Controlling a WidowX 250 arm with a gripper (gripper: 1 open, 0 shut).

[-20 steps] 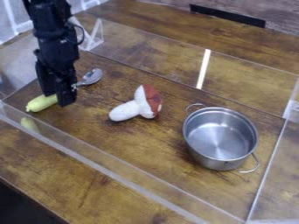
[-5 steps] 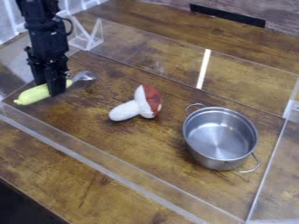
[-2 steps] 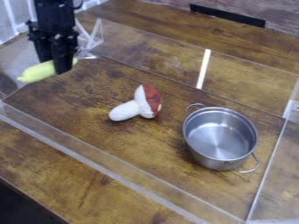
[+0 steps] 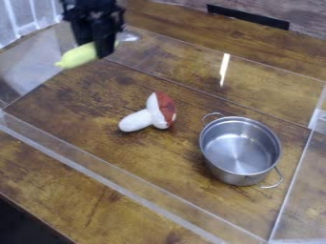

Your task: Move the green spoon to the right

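The green spoon (image 4: 76, 55), a small yellow-green oblong piece, hangs in the air above the back left of the wooden table. My black gripper (image 4: 97, 46) is shut on its middle, coming down from the top edge of the view. The spoon sticks out to the left of the fingers, tilted slightly downward. Its metal bowl shows to the right of the gripper.
A white-and-red mushroom toy (image 4: 148, 112) lies mid-table. A steel pot (image 4: 239, 149) stands at the front right. A clear acrylic wall (image 4: 114, 187) runs around the work area, with a bright reflection (image 4: 223, 69) on the far panel.
The gripper has lifted the green spoon off the table and carried it up and to the right, from the left edge toward the back centre-left.
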